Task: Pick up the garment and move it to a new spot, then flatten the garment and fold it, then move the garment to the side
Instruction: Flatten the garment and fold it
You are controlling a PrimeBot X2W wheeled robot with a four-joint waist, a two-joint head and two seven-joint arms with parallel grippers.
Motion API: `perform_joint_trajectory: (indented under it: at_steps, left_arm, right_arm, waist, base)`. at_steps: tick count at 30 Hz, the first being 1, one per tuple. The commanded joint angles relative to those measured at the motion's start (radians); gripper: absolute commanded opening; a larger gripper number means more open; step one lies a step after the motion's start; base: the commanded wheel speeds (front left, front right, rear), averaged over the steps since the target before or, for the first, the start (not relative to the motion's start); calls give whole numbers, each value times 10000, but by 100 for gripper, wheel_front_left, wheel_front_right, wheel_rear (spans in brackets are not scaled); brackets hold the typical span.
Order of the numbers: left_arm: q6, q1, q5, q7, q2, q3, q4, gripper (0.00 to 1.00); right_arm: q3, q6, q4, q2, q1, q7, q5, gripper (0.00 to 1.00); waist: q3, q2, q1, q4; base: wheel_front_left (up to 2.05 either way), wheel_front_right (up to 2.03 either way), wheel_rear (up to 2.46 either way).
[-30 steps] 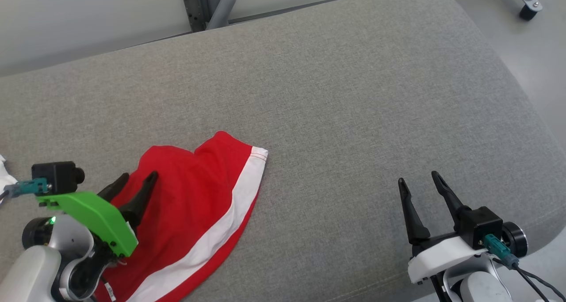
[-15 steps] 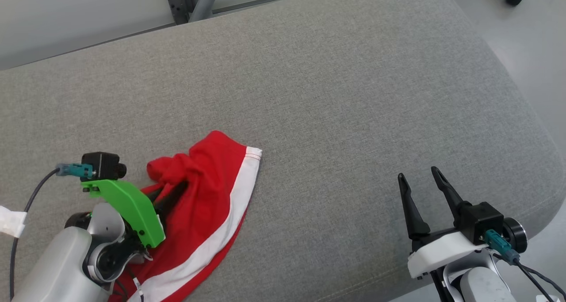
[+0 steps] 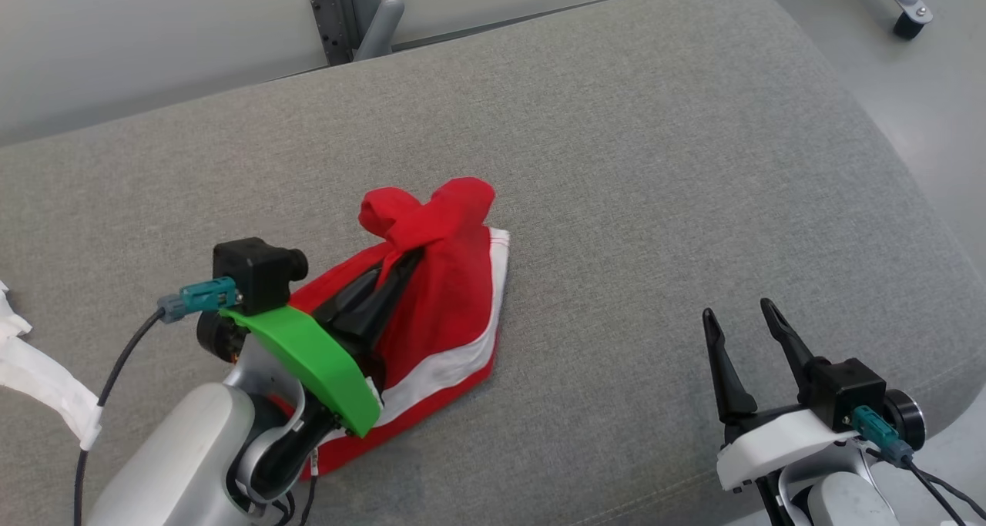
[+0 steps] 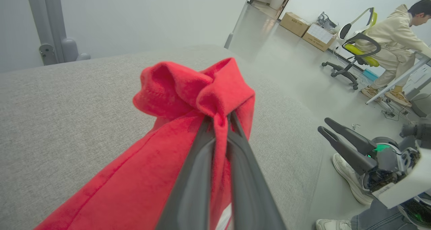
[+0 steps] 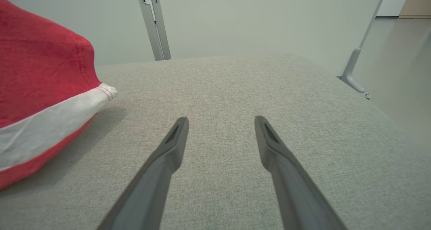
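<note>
Garment pinched btwn left fingers, right fingers spread apart; white tag txt unreadable.

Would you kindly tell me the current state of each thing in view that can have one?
left gripper: shut on the garment, pinching a fold near its top.
right gripper: open, holding nothing.
garment: bunched, top lifted, lower edge resting on the grey cushion.
grey cushion: flat, bearing the garment.
</note>
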Motion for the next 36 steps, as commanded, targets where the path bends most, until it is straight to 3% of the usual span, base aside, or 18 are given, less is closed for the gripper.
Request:
perform_joint_trajectory:
  at_steps: [1, 7, 11, 25, 26, 27, 28, 33, 36]
  left_arm:
    - [-43, -94, 223, -81, -12, -110, -244, 0]
    - [-43, -191, 473, -166, -34, -484, -776, 0]
    - [-42, -323, 866, -470, -216, -728, -341, 0]
    - [561, -2128, 2666, -2653, -1103, -826, 5147, 0]
    - [541, -2196, 2674, -2759, -1191, -856, 5427, 8]
    - [519, -2244, 2663, -2822, -1276, -861, 5701, 33]
    - [499, -2256, 2628, -2877, -1381, -884, 5953, 100]
    - [400, -2112, 2575, -3071, -1800, -1106, 6993, 100]
    - [593, -1966, 2514, -3443, -1859, -865, 6988, 100]
  right_arm:
    - [1, -7, 12, -8, 103, -33, 34, 100]
    - [24, -7, -23, -8, 65, -33, 79, 100]
    - [14, -7, -39, -10, -1, -33, 133, 100]
    - [74, -7, 46, -7, -111, -33, 219, 100]
    - [54, -7, 57, -7, -83, -33, 219, 100]
    - [37, -7, 65, -7, -56, -33, 222, 100]
    - [15, -7, 78, -8, -22, -33, 224, 100]
    - [-20, -7, 138, -8, 66, -33, 251, 100]
    - [-104, -7, 44, -11, 119, -33, 212, 100]
  waist:
    - [-42, 38, 0, -4]
    - [-19, 38, 0, -103]
    - [85, 38, 0, -220]
    - [403, 38, 0, -660]
    - [394, 38, 0, -660]
    - [384, 38, 0, -649]
    - [369, 38, 0, -616]
    - [225, 38, 0, -265]
    - [119, 38, 0, -18]
  base:
    - [0, 0, 0]
    - [0, 0, 0]
    - [0, 0, 0]
    - [0, 0, 0]
    - [0, 0, 0]
    - [0, 0, 0]
    - [0, 0, 0]
    - [0, 0, 0]
    - [0, 0, 0]
